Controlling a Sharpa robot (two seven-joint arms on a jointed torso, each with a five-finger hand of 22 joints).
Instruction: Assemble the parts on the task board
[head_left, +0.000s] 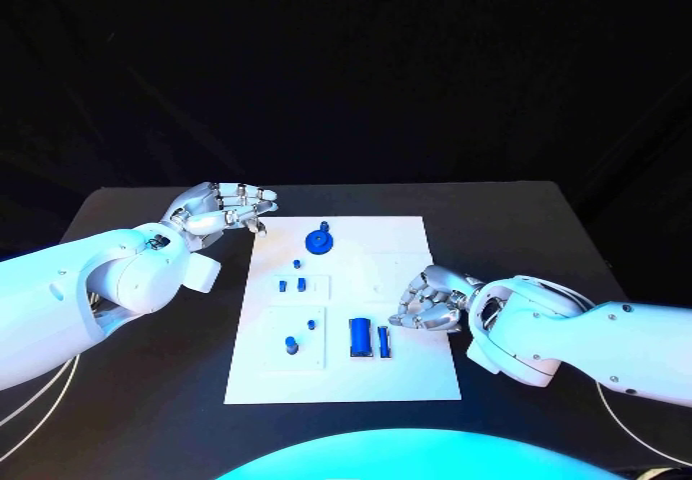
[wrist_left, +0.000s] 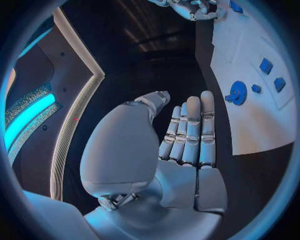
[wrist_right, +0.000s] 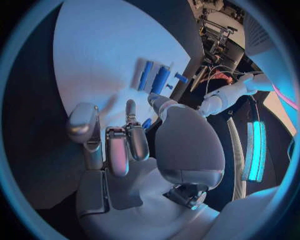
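The left hand (head_left: 224, 208) hovers over the black table (head_left: 144, 400) just off the far left corner of the white board (head_left: 389, 250), holding nothing. In the head view its fingers curl loosely toward the board; in the left wrist view the fingers (wrist_left: 190, 132) lie straight and close side by side, with the thumb standing apart from them, and nothing lies between. The right hand (head_left: 433, 300) sits over the right edge of the board, about level with its middle, fingers bent inward. In the right wrist view its fingers (wrist_right: 128, 140) are curled partway; a small blue bit shows close by the thumb, but whether the hand pinches it or it merely lies on the board beneath cannot be told. On the board I count eight blue parts in the head view: one round disc with a small knob (head_left: 319, 239) near the far edge, one tiny peg (head_left: 297, 264) below it, two small blocks (head_left: 293, 285) side by side, one small stud (head_left: 312, 324), one short upright cylinder (head_left: 291, 346), one wide bar (head_left: 359, 337) and one narrow bar (head_left: 384, 340) lying parallel just beside it, near the right hand. The blocks sit within a faint square outline, the stud and cylinder within another. No writing or label can be read on anything.
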